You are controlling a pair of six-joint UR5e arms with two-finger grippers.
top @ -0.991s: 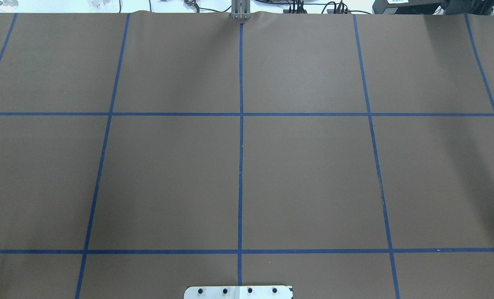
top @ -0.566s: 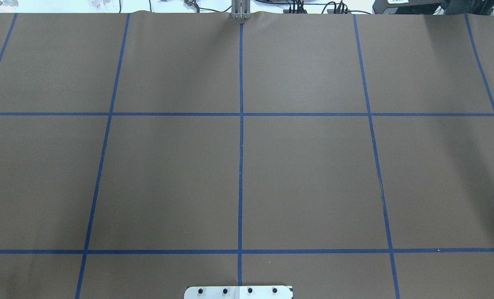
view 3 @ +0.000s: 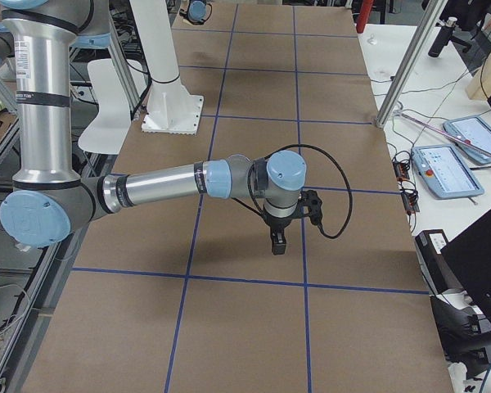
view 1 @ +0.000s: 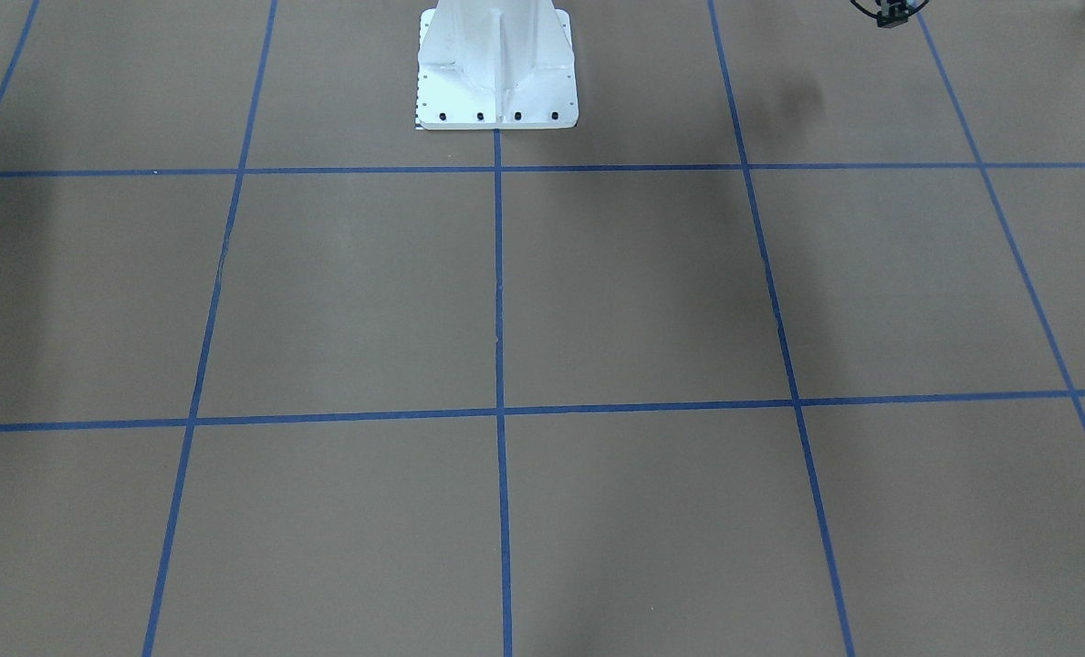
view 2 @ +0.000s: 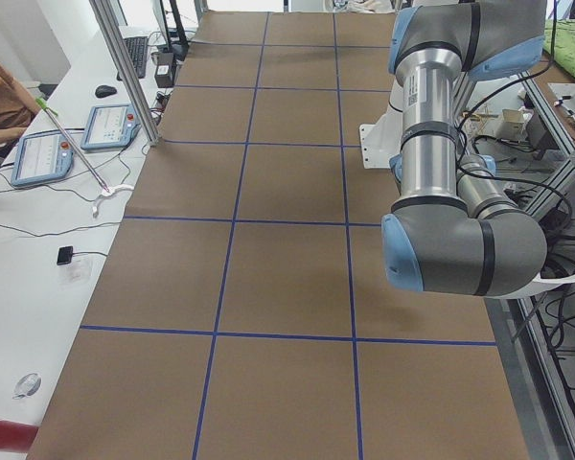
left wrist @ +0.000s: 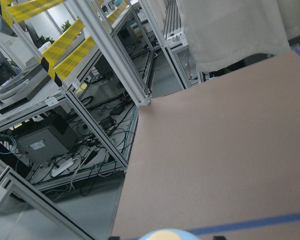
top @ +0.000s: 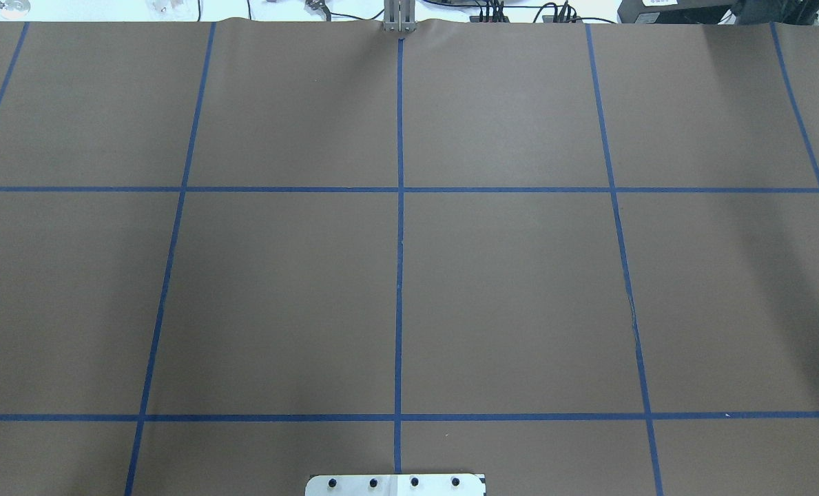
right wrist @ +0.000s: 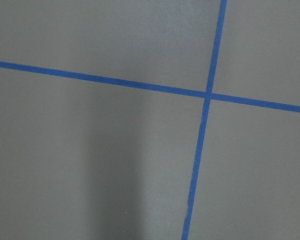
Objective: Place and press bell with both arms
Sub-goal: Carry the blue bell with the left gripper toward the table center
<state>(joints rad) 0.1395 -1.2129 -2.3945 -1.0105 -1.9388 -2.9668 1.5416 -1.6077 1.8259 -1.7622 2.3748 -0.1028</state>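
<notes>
Left wrist-mounted view catches a sliver of the bell (left wrist: 162,234) at its bottom edge, probably carried by the left gripper, whose grip I cannot tell. The right gripper (view 3: 277,239) hangs point-down over the table (view 3: 245,327), mid-frame in the exterior right view, equally unreadable. Placing looks not yet done: next, the bell must be set upright on the table.

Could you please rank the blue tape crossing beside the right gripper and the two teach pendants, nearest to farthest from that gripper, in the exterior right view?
1. Blue tape crossing, on the table just camera-side of the right gripper.
2. Nearer teach pendant, on the white bench past the table's edge.
3. Farther teach pendant, same bench, farther along.
</notes>
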